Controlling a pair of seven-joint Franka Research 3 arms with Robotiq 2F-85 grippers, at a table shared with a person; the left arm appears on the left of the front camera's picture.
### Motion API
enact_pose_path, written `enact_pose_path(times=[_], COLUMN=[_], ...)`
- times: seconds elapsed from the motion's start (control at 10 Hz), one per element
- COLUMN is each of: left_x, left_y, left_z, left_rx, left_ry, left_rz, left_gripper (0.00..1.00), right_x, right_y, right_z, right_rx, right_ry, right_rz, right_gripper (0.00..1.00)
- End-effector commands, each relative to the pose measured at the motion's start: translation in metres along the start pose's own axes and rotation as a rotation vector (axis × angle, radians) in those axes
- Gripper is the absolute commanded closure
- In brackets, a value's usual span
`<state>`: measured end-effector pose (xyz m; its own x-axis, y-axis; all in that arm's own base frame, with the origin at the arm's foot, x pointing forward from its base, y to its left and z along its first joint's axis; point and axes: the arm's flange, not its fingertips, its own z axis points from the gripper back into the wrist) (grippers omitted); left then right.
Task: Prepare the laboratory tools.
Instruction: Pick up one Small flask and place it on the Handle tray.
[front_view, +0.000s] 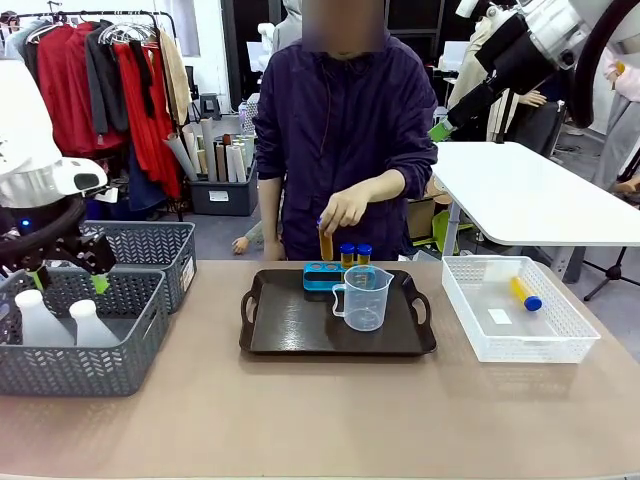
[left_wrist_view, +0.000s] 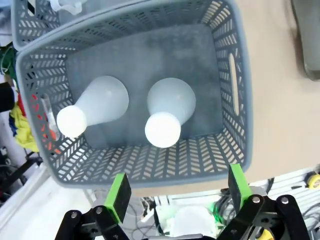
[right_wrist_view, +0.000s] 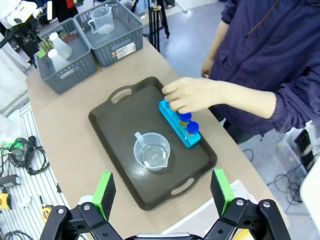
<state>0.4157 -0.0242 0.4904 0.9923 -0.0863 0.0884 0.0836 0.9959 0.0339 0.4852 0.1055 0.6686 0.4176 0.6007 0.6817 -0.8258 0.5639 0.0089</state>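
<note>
Two frosted white conical flasks (front_view: 40, 320) (left_wrist_view: 167, 112) stand in the near grey mesh basket (front_view: 80, 375). My left gripper (front_view: 69, 282) (left_wrist_view: 178, 190) hangs open just above that basket's near rim, holding nothing. On the dark tray (front_view: 300, 335) stand a clear measuring jug (front_view: 365, 297) (right_wrist_view: 151, 151) and a small blue rack (front_view: 320, 276) (right_wrist_view: 176, 122) with two blue-capped tubes (front_view: 355, 254). The person's hand (front_view: 345, 208) (right_wrist_view: 192, 95) holds a third tube (front_view: 326, 242) over the rack. My right gripper (front_view: 441, 129) (right_wrist_view: 162, 192) is open, high above the tray's right end.
A white basket (front_view: 500, 350) at the right holds one blue-capped yellow tube (front_view: 526, 294). A second grey basket (front_view: 160, 245) stands behind the first and holds another clear jug (right_wrist_view: 101, 20). Bare tabletop lies in front of the tray.
</note>
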Motion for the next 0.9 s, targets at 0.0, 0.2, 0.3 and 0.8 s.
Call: enact_pose_path(times=[0.0,0.2,0.3,0.8], left_x=[0.002,0.003,0.002,0.002], left_y=[0.002,0.008,0.007,0.018], left_z=[-0.018,-0.039,-0.047,-0.077], left_rx=[0.002,-0.001,0.013,0.017], left_ry=[-0.010,-0.002,-0.013,-0.018], left_rz=[0.037,0.050,0.049,0.057], left_gripper=[0.00,0.00,0.00,0.00], right_x=[0.000,0.000,0.000,0.000], right_y=[0.000,0.000,0.000,0.000], right_z=[0.001,0.001,0.001,0.001], right_rx=[0.003,0.003,0.003,0.003], right_ry=[-0.005,-0.005,-0.005,-0.005], right_rz=[0.001,0.001,0.001,0.001], right_gripper=[0.00,0.00,0.00,0.00])
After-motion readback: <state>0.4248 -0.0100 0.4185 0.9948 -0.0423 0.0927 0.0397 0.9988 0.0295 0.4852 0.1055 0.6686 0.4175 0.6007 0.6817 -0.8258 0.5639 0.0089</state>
